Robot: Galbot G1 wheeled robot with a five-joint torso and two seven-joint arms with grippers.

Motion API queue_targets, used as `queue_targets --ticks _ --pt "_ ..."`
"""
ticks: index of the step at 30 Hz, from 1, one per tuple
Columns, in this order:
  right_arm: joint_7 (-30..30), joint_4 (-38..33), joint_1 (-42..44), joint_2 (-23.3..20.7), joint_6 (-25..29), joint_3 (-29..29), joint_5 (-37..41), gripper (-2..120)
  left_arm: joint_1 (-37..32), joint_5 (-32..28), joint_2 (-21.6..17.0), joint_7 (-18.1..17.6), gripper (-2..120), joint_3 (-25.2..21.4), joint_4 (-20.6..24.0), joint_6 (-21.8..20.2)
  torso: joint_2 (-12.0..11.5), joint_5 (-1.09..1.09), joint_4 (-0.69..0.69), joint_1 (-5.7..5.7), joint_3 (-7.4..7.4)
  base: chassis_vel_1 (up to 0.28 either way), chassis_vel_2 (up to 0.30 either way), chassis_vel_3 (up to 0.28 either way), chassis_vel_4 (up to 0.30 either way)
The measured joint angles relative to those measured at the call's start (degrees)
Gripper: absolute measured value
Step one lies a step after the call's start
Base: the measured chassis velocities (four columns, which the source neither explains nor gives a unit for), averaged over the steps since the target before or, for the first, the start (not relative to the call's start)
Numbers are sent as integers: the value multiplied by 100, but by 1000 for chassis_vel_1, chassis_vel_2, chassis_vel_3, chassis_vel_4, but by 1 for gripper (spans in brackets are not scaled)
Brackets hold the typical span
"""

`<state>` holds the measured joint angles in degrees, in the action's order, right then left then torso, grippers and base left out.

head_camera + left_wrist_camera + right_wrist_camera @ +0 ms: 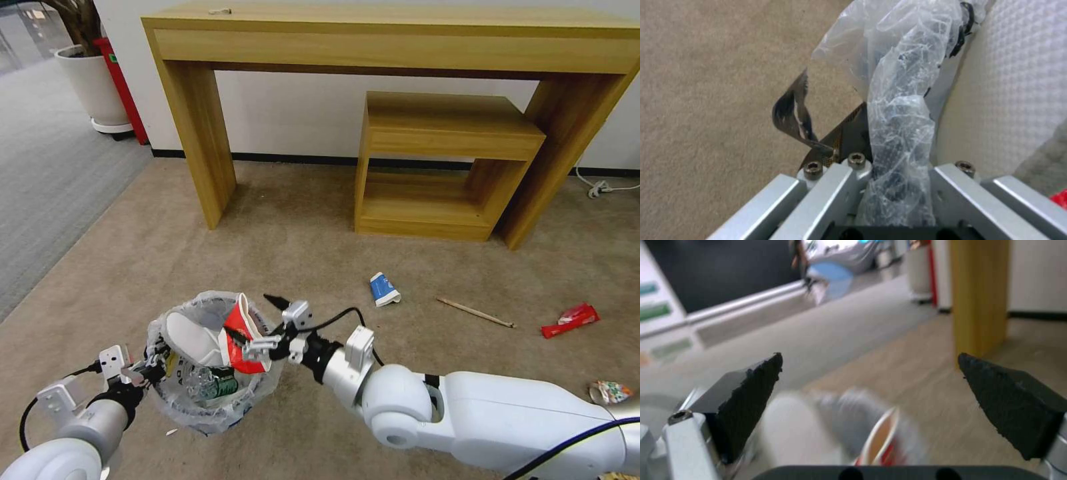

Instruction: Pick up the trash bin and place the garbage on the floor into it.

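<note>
Trash bin point(200, 400): light, rim-held, clamped by left gripper point(148, 371) above floor point(300, 253). Red cup point(241, 337): crushed, flimsy, at bin mouth; right gripper point(277, 327) beside it, spread wide, empty. Remaining litter light; pinch edges.

One trash bin point(200, 407) holds one white slipper point(190, 338), one red cup point(241, 337) and one bottle point(215, 385). On the floor point(300, 253) lie one blue cup point(384, 289), one stick point(475, 312) and one red wrapper point(570, 319).
</note>
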<state>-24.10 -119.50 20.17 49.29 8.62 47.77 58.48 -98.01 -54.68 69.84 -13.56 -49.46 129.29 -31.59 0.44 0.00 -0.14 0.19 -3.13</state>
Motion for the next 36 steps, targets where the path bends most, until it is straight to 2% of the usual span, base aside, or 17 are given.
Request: queue_targets --ticks 3,5,7,9,11,13,19,23,36 --pt "-42 55 146 -15 -7 -392 54 100 -15 0 -12 0 1 -1 38 0 0 1 0 0 0 0 0 0 0" --pt "-61 139 474 -109 -20 -1105 161 100 -28 9 -24 1 1 -2 59 0 -1 1 0 0 0 0 0 0 0" --pt "-61 146 508 -124 -22 -1184 174 100 -29 11 -26 1 1 -2 63 0 0 2 -1 0 0 0 0 0 0" --pt "-55 239 837 -300 -26 -1944 236 100 -27 28 -33 11 1 2 72 0 0 2 -1 0 0 0 0 0 0" --pt "-54 249 878 -322 -26 -2027 241 100 -26 33 -34 12 1 4 72 0 0 1 -1 0 0 0 0 0 0" --pt "-34 314 1168 -452 -27 -2579 261 100 -10 56 -32 23 1 18 75 0 0 1 -1 0 0 0 0 0 0" --pt "-26 544 1618 -582 -28 -3222 170 100 -35 89 -20 53 1 19 102 0 0 1 0 0 0 0 0 0 0" --pt "-47 805 2229 -695 -16 -3871 -63 100 -72 112 -7 101 1 3 170 5 0 2 -1 0 0 0 0 0 0" --pt "-359 1121 3332 -925 -196 -5122 -495 100 -154 192 -13 174 1 -5 265 12 0 1 -1 0 0 0 0 0 0"
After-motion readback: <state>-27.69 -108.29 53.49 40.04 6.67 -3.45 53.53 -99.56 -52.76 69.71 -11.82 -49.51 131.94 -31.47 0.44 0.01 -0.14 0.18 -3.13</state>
